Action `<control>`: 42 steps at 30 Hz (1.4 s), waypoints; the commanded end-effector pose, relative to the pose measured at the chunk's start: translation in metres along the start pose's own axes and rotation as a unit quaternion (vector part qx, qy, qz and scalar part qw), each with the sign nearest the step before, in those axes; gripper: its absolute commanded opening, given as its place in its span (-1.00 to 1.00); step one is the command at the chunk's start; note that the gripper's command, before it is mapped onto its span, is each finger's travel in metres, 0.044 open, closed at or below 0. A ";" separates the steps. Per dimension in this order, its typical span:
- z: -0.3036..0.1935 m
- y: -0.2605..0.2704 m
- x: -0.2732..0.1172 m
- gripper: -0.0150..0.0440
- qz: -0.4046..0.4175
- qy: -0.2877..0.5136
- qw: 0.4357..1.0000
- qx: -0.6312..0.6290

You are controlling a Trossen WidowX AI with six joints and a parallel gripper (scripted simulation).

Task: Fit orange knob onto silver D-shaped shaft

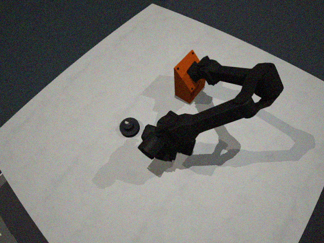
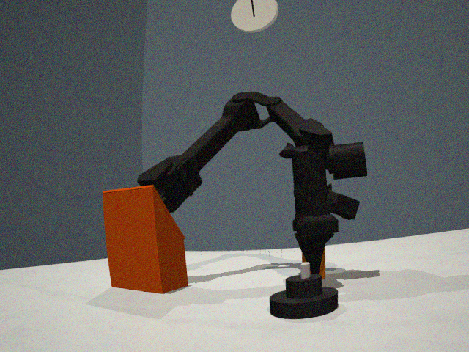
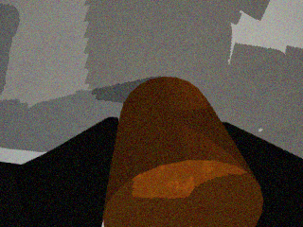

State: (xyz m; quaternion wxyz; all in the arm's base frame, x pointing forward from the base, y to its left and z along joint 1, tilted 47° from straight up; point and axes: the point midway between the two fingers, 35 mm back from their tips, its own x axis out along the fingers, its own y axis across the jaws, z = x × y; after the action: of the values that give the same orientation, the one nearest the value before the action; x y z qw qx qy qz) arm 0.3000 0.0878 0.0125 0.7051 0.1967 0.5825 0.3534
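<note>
The orange knob (image 2: 323, 265) (image 3: 163, 137) is a tall cylinder standing upright on the table, behind the pedestal in the exterior view. My gripper (image 2: 314, 270) (image 3: 167, 130) points down and is shut on it, one black finger on each side in the wrist view. In the top view the arm hides the knob and the fingers. The knob's underside and hole are hidden. The black round pedestal (image 1: 133, 132) (image 2: 303, 309) stands apart from the knob. Its silver shaft (image 1: 127, 122) (image 2: 305, 270) is bare and points up. I cannot make out the shaft's flat side.
The orange wedge-shaped arm mount (image 1: 183, 81) (image 2: 132, 238) stands on the pale table (image 1: 78, 104) (image 2: 227, 325), with the arm's base on its sloped face. The arm arches over from it. A round pale disc (image 2: 250, 23) shows high on the wall. Arm shadows cross the table.
</note>
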 end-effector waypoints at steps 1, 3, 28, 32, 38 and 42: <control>0.004 -0.003 -0.012 -0.49 -0.004 -0.004 1.000 -0.002; 0.005 -0.004 -0.017 -0.49 -0.005 -0.004 1.000 -0.002; 0.009 -0.011 -0.094 -0.49 -0.010 -0.003 1.000 0.000; 0.009 -0.011 -0.106 -0.49 -0.009 -0.003 1.000 0.000; 0.009 -0.011 -0.125 -0.49 -0.006 -0.003 1.000 -0.001; 0.008 -0.010 -0.136 -0.49 -0.004 -0.003 1.000 -0.002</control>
State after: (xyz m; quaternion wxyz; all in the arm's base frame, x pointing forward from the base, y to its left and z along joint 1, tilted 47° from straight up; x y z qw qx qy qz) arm 0.3014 -0.0100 0.0945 0.7077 0.1960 0.5809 0.3511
